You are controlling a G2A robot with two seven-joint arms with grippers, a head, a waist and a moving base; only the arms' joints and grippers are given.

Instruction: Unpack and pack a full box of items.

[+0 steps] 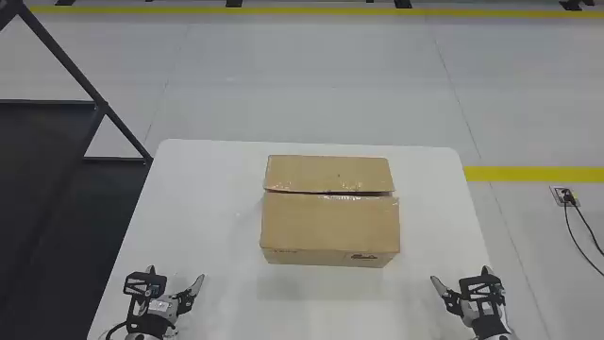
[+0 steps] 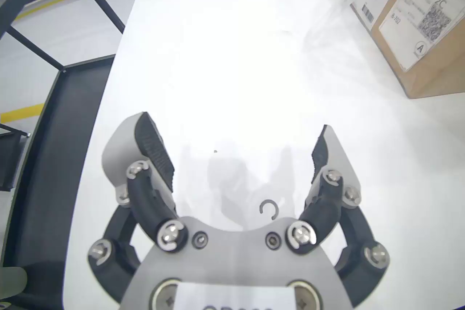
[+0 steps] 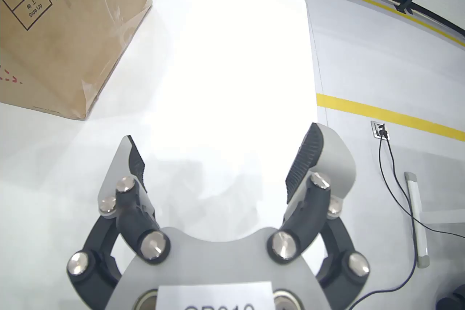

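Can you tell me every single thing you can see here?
cardboard box: 1, brown, middle of the table, top flaps down
labels: a few, white, stuck on the side of the box that faces the left gripper
table: 1, white, under the box
small C-shaped ring: 1, dark, on the table close to the left gripper
metal frame: 1, black, on the floor beside the table
floor lines: 2, yellow, one beyond the table, one off to its side
floor socket: 1, grey with black cable, by the side line
left gripper: 1, silver and black, open, over a near table corner
right gripper: 1, silver and black, open, over the other near corner
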